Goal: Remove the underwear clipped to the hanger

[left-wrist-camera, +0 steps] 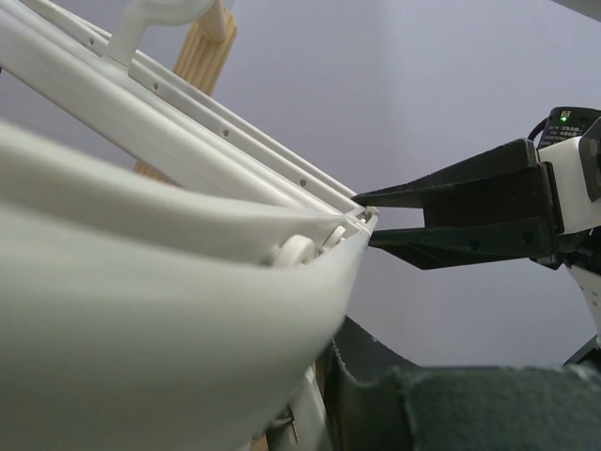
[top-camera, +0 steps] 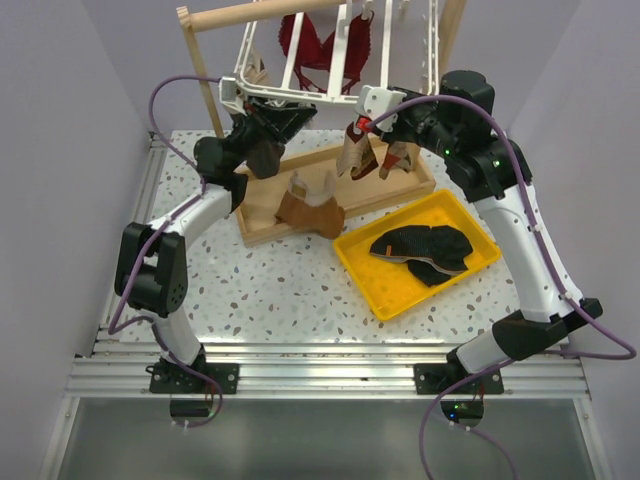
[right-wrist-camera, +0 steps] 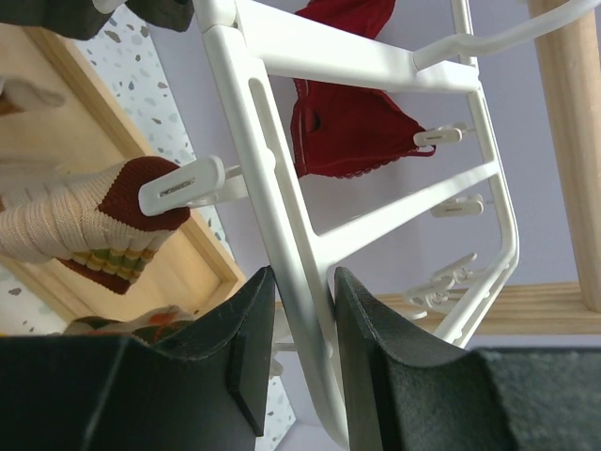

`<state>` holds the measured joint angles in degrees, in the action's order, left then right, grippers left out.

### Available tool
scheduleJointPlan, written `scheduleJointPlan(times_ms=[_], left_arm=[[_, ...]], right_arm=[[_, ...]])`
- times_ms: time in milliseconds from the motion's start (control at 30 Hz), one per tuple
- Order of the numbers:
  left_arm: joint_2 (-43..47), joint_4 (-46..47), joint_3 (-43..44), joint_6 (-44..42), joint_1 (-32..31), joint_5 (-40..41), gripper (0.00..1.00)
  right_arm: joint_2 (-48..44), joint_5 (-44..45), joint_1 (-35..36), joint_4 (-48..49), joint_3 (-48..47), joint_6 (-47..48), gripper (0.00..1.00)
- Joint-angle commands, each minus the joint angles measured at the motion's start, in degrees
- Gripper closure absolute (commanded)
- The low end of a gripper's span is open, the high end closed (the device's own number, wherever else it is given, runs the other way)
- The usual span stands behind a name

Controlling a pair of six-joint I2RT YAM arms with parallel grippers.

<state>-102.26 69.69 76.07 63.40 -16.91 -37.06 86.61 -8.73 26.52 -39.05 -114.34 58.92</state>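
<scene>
The white hanger (top-camera: 296, 66) hangs from the wooden frame, and it fills the left wrist view (left-wrist-camera: 188, 160). My left gripper (top-camera: 275, 105) is at its front rail. Only one dark finger (left-wrist-camera: 470, 413) shows, close beside the white rail, so the jaws look shut on it. My right gripper (top-camera: 372, 100) is shut on the hanger's front right rail (right-wrist-camera: 282, 188), with a finger on each side (right-wrist-camera: 305, 301). The brown underwear (top-camera: 310, 210) lies on the wooden base. The black and dark grey underwear (top-camera: 425, 250) lie in the yellow tray (top-camera: 370, 290).
A red bra (top-camera: 320, 45) and argyle socks (top-camera: 375, 155) stay clipped to the hanger; both show in the right wrist view, bra (right-wrist-camera: 352, 132) and sock (right-wrist-camera: 94, 225). The wooden frame base (top-camera: 405, 188) lies under the hanger. The right gripper's black fingers (left-wrist-camera: 451, 216) show in the left wrist view.
</scene>
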Motion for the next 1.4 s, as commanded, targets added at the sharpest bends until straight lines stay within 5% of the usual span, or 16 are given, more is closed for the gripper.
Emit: scheduleJointPlan(times_ms=[0,100,133,167,333,533,800,900,1000,1167,1367], left_arm=[[0.57,3.43,1.53,1.12,-0.14,1.11,0.89],[0.92,3.08,1.54,1.29,-0.14,0.85,0.63],[1.18,3.08,1.36,1.12,-0.14,0.85,0.44],[1.71,2.82,0.92,0.94,-0.14,0.85,0.36],[5.57,0.36,-2.76,-2.30,-0.14,0.15,0.16],[15.93,-14.91,-10.49,-14.94,-0.23,1.11,0.02],[30.09,-40.84,-16.74,-33.13,-1.46,8.05,0.00],[35.97,-48.49,-19.64,-39.81,-1.46,10.77,0.00],[43.52,-58.32,-22.62,-46.66,-1.46,16.13,0.00],[50.48,-64.85,-26.32,-53.01,-1.37,22.54,0.00],[55.32,-67.84,-30.45,-54.34,-1.37,24.75,0.00]], right_arm=[[-2.41,-0.32,-0.42,0.73,0.09,-1.70,0.66],[-2.50,-0.32,-0.42,0.73,0.09,-1.70,0.66],[-2.50,-0.32,-0.42,0.73,0.09,-1.70,0.66],[-2.50,-0.23,-0.42,0.73,0.09,-1.70,0.66],[-2.67,-0.32,-0.42,0.81,0.44,-1.70,0.66],[-2.67,-0.15,-0.42,0.90,0.09,-1.61,0.65],[-2.58,-0.06,-0.42,0.20,-0.35,-1.87,0.58],[-2.94,-0.14,-0.42,-0.41,-0.61,-2.05,0.47],[-3.46,-0.85,-0.42,-2.17,-1.84,-2.58,0.22],[-4.25,-4.26,-0.42,-7.34,-5.09,-3.98,0.08],[-5.22,-12.26,-0.42,-17.98,-11.51,-3.99,0.05]])
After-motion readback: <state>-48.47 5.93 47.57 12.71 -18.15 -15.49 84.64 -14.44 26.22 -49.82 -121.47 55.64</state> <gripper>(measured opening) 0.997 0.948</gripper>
